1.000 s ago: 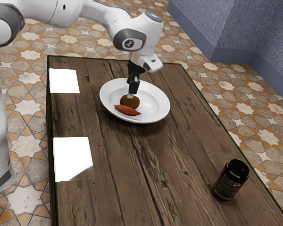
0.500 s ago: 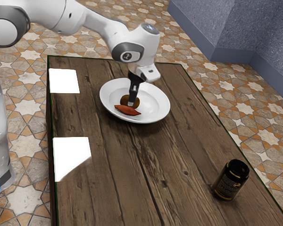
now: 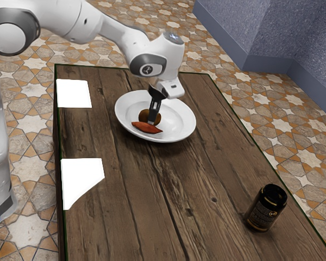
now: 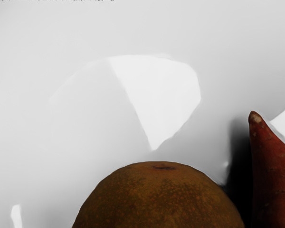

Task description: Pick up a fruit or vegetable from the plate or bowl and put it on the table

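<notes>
Exterior view: wood desk [image 3: 206, 168], white plate [image 3: 186, 112] on it toward the far end, dark jar [image 3: 264, 209] upright near the exterior view's right edge, well apart from the plate. Claw [image 3: 151, 123] is down over the plate, at the round brown fruit [image 3: 143, 116]; can't tell how far open it is or if it has hold of anything. Fruit sits in the plate, reddish sweet potato [image 3: 146, 128] just beside. Wrist view adds speckled skin, a dark spot on the fruit, and what looks like a shadowed gap between the two.
</notes>
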Action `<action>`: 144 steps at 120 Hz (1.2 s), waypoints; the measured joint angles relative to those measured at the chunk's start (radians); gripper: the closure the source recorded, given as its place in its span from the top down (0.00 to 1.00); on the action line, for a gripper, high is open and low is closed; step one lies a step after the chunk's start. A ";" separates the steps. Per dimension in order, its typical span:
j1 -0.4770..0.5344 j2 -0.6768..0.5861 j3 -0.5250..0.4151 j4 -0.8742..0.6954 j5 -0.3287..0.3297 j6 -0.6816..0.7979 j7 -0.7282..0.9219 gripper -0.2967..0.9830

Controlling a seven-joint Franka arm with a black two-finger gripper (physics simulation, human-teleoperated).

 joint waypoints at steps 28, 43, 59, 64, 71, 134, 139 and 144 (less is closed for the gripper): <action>0.002 0.004 0.000 0.003 -0.015 -0.003 0.007 0.46; 0.002 -0.027 -0.002 0.026 -0.020 -0.038 0.001 0.46; 0.009 -0.066 -0.035 0.095 -0.022 -0.118 -0.009 0.46; 0.011 -0.073 -0.075 0.121 -0.023 -0.145 -0.014 0.46; 0.008 -0.081 -0.155 0.145 -0.025 -0.177 -0.022 0.47; -0.012 -0.045 -0.567 0.261 -0.057 -0.322 -0.163 0.69; -0.010 -0.040 -0.566 0.263 -0.059 -0.329 -0.173 0.71; -0.008 -0.036 -0.566 0.265 -0.061 -0.334 -0.182 0.73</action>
